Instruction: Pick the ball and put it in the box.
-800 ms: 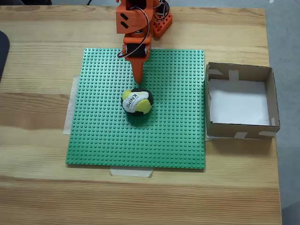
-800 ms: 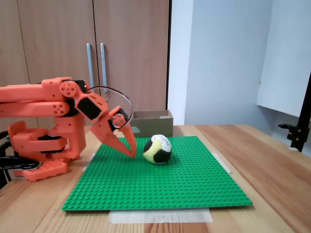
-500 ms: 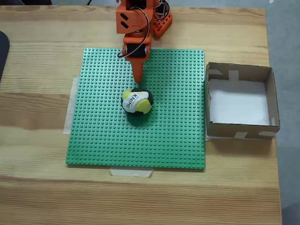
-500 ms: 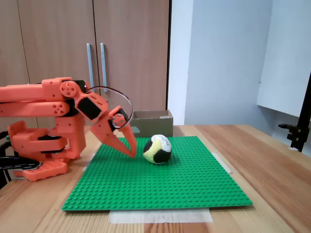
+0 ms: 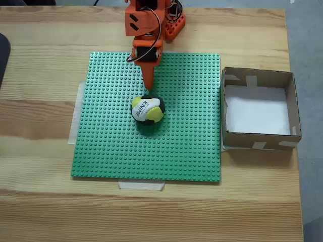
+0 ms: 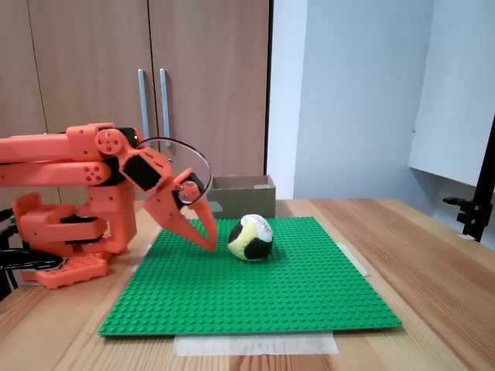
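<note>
Fixed view from above: the orange two-finger pincer point(image 5: 149, 86), tips pressed together and empty, points at the small yellow, black and white soft ball point(image 5: 147, 109) from its 12 o'clock. That ball sits mid green studded baseplate point(image 5: 108, 146), with the shallow brown cardboard box point(image 5: 292, 106) at its 3 o'clock. Approach step; next, open wide. Nothing has shifted since earlier.

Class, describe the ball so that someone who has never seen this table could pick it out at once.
Find the green studded mat on the wooden table. Near its middle, just in front of the orange arm's gripper, sits the ball. It is the one round thing there, patched in yellow, black and white with black lettering, unlike the square cardboard box beside the mat.
</note>
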